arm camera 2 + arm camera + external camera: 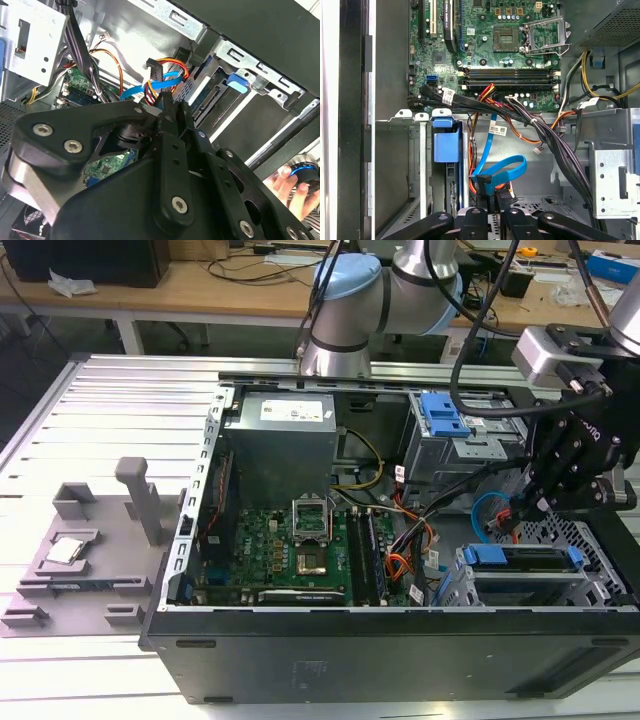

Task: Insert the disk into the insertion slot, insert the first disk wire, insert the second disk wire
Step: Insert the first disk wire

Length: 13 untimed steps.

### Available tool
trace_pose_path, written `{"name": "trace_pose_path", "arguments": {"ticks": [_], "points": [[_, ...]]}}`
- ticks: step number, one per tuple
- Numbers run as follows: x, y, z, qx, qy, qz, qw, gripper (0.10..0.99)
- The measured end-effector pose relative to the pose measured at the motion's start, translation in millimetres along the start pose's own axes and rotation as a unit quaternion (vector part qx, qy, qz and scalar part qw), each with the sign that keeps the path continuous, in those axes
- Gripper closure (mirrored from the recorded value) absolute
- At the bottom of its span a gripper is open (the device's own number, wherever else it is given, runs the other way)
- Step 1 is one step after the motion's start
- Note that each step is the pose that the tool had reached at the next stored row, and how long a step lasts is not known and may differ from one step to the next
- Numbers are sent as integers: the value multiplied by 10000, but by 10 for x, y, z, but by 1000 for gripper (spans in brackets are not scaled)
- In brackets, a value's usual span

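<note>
I log the motherboard (290, 545) well off toward the exterior view's left of the gripper (515, 510). The gripper's fingers are pinched on the black connector (493, 195) of the blue data cable (524, 164), which loops away from the fingertips. Just below the gripper, the disk (520, 562) sits seated in the insertion slot (598, 580), its blue carrier edges showing at the cage mouth.

Thick cable tangle (550, 137) across the gap beside the insertion slot (595, 545); perhaps bare case floor (540, 172) beneath.
</note>
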<state>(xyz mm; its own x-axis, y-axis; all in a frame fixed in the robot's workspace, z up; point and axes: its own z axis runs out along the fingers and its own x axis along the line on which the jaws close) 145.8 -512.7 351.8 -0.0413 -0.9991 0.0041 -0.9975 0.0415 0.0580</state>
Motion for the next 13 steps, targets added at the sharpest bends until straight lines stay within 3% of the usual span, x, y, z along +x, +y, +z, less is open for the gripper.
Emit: {"name": "trace_pose_path", "arguments": {"ticks": [5, 11, 13], "points": [[26, -153, 1, -10, 2, 0, 10000, 894], [238, -166, 7, -11, 2, 0, 10000, 894], [257, -167, 7, -11, 2, 0, 10000, 894]]}}
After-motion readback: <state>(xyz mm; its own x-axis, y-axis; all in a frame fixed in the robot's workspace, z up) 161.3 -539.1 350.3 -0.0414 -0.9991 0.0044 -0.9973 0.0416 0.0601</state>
